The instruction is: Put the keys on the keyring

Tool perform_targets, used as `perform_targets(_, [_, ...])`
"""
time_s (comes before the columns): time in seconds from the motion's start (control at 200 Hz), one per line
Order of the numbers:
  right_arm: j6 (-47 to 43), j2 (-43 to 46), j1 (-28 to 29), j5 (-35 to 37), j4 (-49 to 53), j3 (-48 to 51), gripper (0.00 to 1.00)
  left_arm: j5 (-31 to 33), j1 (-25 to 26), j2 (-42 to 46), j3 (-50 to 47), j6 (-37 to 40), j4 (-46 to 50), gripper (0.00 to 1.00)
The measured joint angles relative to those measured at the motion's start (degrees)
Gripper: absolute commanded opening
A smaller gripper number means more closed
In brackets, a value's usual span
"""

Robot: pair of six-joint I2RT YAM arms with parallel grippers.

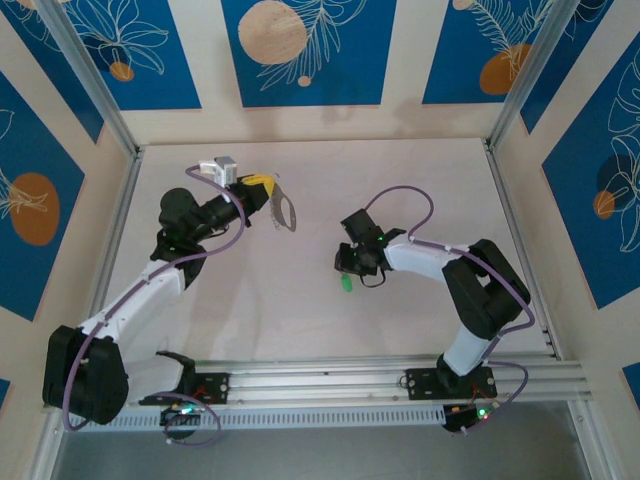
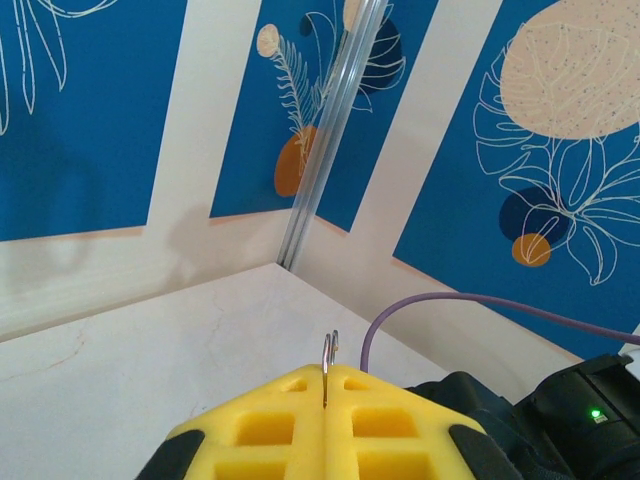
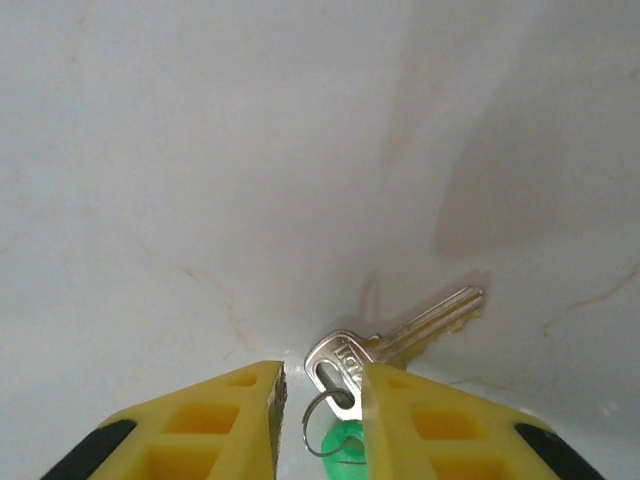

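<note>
Right now the left gripper [image 2: 327,405] is pressed together on the keyring [image 1: 285,213], holding it off the table [image 1: 400,180] over the far-left part. Nearer the table's middle, the right gripper [image 3: 320,400] stands spread. The keys [image 3: 400,340] lie flat on the table, head between its fingertips.

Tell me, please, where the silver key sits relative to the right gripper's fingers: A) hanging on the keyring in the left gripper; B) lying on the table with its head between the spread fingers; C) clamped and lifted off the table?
B: the right wrist view shows the key lying on the table, its head in the gap between the spread fingers of the right gripper.
</note>
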State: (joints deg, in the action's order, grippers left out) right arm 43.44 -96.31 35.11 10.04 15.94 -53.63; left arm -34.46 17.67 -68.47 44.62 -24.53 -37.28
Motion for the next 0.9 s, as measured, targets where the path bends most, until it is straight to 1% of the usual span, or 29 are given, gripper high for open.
perform_targets(0.165, [-0.6, 0.3, 0.7, 2.0, 1.7, -0.3, 0.26, 0.0, 0.0, 0.0, 0.0, 0.0, 0.0, 0.0])
perform_targets(0.47, [-2.9, -0.1, 5.1, 6.5, 5.9, -3.2, 0.26, 0.0, 0.0, 0.0, 0.0, 0.0, 0.0, 0.0])
perform_targets(0.725, [-4.8, -4.2, 6.3, 8.9, 7.7, -6.8, 0.26, 0.0, 0.0, 0.0, 0.0, 0.0, 0.0, 0.0])
perform_targets(0.9, [-5.6, -5.9, 7.3, 11.1, 9.5, -7.5, 0.25, 0.0, 0.0, 0.0, 0.0, 0.0, 0.0, 0.0])
